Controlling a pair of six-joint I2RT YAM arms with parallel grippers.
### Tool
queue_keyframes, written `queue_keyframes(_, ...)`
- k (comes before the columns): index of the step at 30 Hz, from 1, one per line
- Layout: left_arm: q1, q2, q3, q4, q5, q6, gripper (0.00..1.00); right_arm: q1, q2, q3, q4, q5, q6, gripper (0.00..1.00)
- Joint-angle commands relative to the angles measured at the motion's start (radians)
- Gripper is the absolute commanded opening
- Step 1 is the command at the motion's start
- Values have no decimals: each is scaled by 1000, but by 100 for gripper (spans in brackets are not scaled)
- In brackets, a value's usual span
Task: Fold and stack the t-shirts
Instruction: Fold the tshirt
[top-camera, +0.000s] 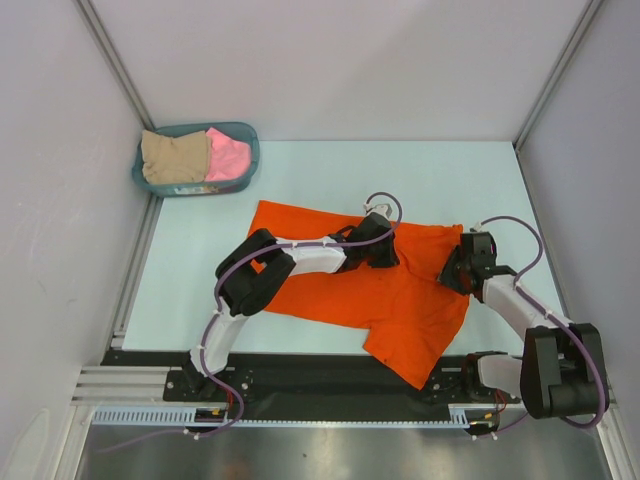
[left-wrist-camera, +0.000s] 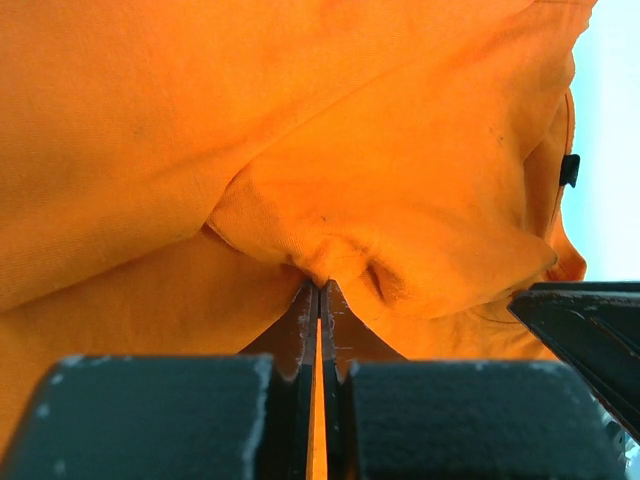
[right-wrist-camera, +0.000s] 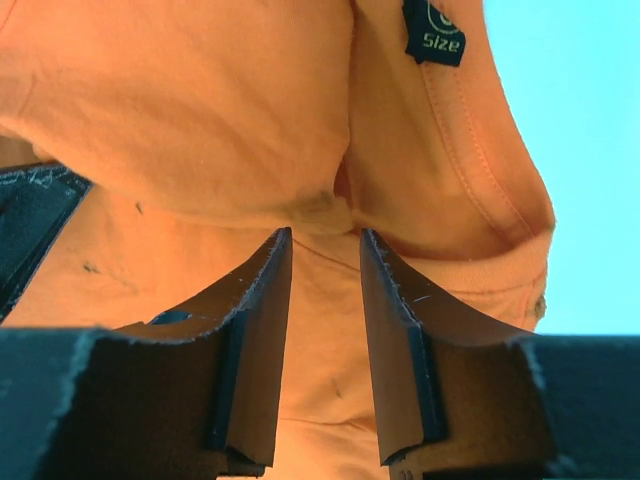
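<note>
The left jaws are closed tight on a pinch of the orange t-shirt (left-wrist-camera: 330, 150), a small ridge of cloth gathered right at their tips and a thin sliver of orange showing between the two faces. The right jaws stand parted with a clear gap; the same shirt lies under and just ahead of them, and a soft fold sits just past their tips, though whether it touches them cannot be told. A dark size label (right-wrist-camera: 435, 32) sits beyond the right jaws, slightly to their right, just inside the stitched neck edge. From above, the shirt lies spread on the pale table (top-camera: 420, 170), rumpled, with both sets of jaws down on it: the left jaws near its middle at the far edge, the right jaws near its right edge, the two pairs near each other but apart. One part of the shirt trails back from the right jaws towards the near edge of the table. Well away from the left jaws, far off to their left, a teal basket (top-camera: 247, 135) holds the pink t-shirt (top-camera: 230, 155) and the beige t-shirt (top-camera: 173, 157) side by side.
</note>
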Motion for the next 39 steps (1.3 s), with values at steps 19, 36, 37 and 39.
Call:
queue_keyframes(19,4,-91,55,-121,31,61,0,-18,-43,31,11,-18,-10,0)
queue_keyframes(36,7,-69,104,-169,89,67,0,-57,67,49,52,-77,-24,32)
queue_keyframes(37,7,-69,104,-167,86,69,0,-60,87,49,58,-79,-24,33)
queue_keyframes(39,7,-68,104,-164,83,67,0,-61,107,59,73,-87,-25,34)
